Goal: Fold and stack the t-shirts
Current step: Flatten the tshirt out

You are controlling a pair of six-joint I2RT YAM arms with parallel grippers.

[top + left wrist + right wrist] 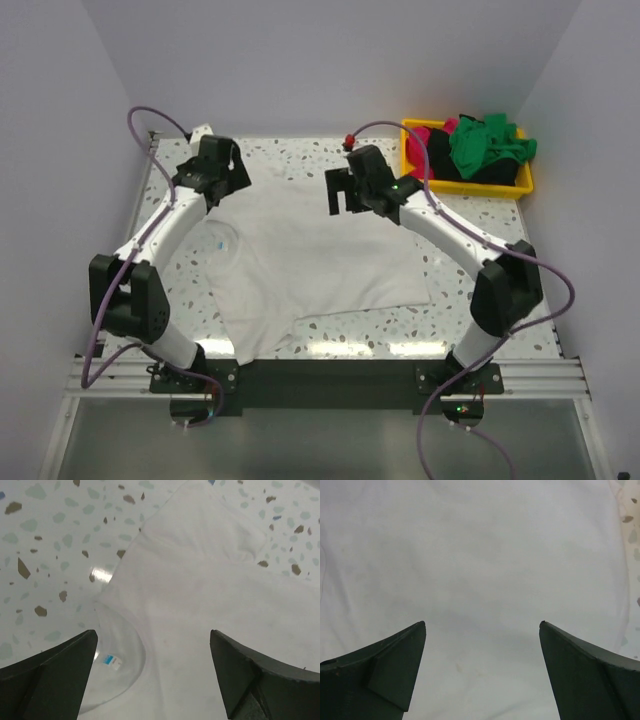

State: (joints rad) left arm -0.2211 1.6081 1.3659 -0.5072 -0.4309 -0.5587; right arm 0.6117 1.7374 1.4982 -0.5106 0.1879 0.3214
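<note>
A large white t-shirt (320, 260) lies spread flat on the speckled table (470, 220). My left gripper (222, 172) hovers open over the shirt's far left part. In the left wrist view its jaws (152, 632) stand wide above the white t-shirt (210, 580), beside the collar and a small blue label (109, 661). My right gripper (343, 200) hangs open over the shirt's far right part. The right wrist view shows mostly the white t-shirt (480, 555) under the open right gripper (482, 625). Neither gripper holds anything.
A yellow bin (470, 187) stands at the back right. It holds a green shirt (485, 145), a pink shirt (425, 140) and a black shirt (445, 165), all crumpled. White walls close in the table on three sides. Bare table (50, 555) lies left of the shirt.
</note>
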